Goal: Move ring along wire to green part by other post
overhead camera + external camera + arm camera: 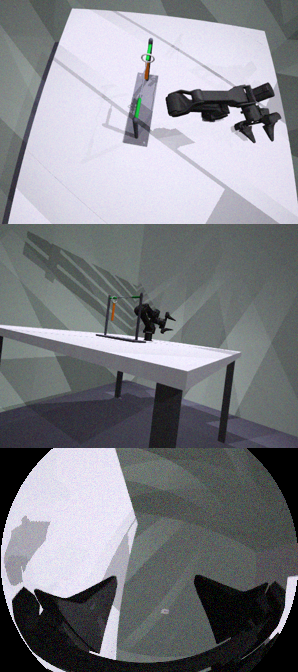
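A grey ring (147,58) (114,300) hangs on the green wire part (149,48) (113,297) next to the far post (150,40) (107,314). Its orange handle (147,71) (113,311) hangs straight down. The thin grey wire (142,86) runs to a second green part (138,107) (135,297) by the near post (135,127) (139,316). My gripper (261,138) (170,324) (157,580) is open and empty. It is well to the right of the wire stand, near the table's right edge, away from the ring and handle.
The posts stand on a flat grey base plate (129,136) (119,338) on the white table (81,162) (162,359). The arm's base (148,335) sits just behind the plate. The wrist view shows only the table edge (123,484) and the wall.
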`<state>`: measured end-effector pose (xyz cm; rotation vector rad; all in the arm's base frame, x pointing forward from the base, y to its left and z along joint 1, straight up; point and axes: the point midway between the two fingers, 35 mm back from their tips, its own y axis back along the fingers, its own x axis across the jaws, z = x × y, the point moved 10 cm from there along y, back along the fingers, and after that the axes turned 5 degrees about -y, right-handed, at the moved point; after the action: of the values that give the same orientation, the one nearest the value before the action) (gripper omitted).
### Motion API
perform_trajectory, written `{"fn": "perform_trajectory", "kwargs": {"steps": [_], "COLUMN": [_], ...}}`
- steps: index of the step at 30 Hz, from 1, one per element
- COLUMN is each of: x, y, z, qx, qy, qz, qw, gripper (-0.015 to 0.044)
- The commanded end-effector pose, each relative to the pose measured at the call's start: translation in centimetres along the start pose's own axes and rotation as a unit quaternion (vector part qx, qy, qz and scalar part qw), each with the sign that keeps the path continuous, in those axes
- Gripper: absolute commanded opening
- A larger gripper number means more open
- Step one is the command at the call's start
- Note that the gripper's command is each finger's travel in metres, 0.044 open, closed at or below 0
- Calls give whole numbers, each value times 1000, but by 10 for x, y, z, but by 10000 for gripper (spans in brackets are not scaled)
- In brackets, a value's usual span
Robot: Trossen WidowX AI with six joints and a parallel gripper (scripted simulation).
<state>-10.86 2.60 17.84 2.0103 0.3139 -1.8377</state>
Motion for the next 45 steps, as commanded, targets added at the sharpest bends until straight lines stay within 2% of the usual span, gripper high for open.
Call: {"fn": "perform_trajectory", "kwargs": {"steps": [1,9,14,20,26,33,39,45], "x": [0,12,21,32,42,52,60,67], "y": [0,24,47,79,113,149,174,193], "z": [1,28,42,51,48,32,8,-22], "qx": [-5,-222,-359,-506,-626,-727,-778,-795], "qy": [-1,-45,-63,-68,-54,-12,44,119], "qz": [1,64,121,199,283,381,459,527], "qw": [1000,972,923,836,724,571,426,276], "gripper": [374,164,160,160,160,160,160,160]}}
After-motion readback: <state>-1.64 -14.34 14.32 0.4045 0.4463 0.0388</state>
